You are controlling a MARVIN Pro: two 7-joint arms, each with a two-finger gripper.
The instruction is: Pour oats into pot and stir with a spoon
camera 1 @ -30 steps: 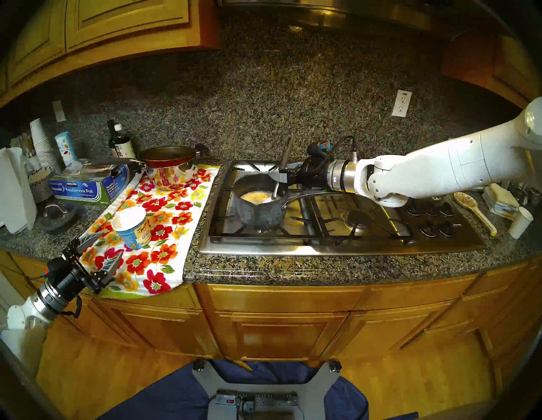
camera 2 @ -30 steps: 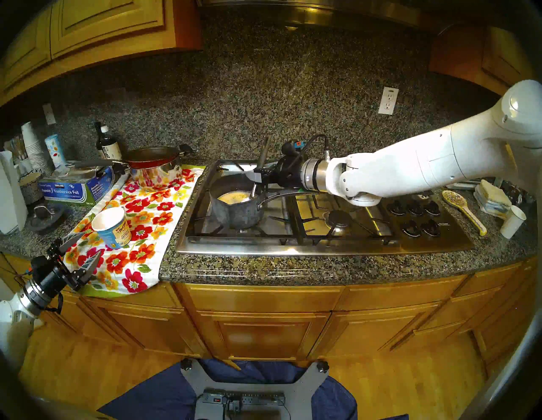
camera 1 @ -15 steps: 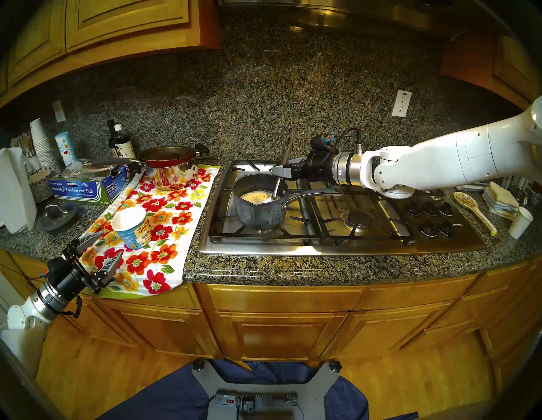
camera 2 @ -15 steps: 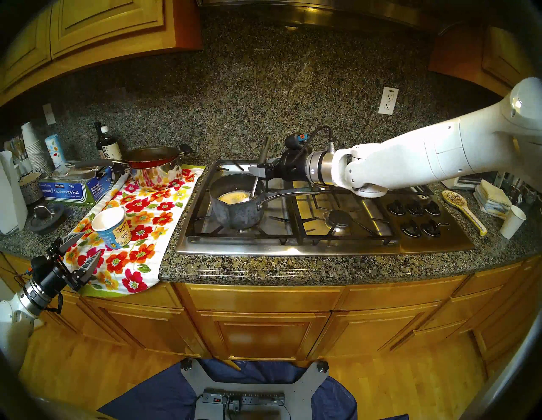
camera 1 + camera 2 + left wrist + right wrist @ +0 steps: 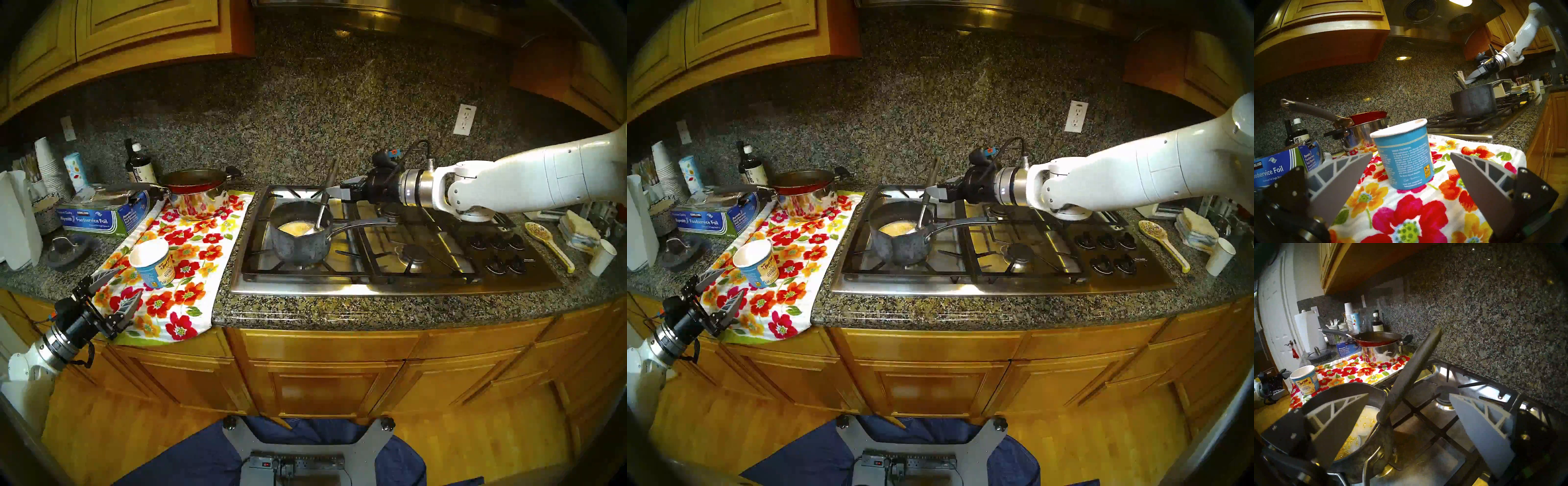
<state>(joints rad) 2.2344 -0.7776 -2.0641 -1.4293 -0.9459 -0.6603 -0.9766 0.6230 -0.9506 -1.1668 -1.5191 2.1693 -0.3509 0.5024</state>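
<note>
On the speckled granite counter (image 5: 373, 312) under honey-wood cabinets, our small dark grey saucepan (image 5: 300, 242) sits on the steel gas cooktop (image 5: 390, 281), holding tan-yellow oats (image 5: 295, 228) and the black-handled spoon (image 5: 326, 197). Our right gripper (image 5: 334, 191) gapes empty beside the spoon; our left gripper (image 5: 118, 288) spreads wide near the blue oatmeal cup (image 5: 154, 259) on the floral towel (image 5: 190, 271).
</note>
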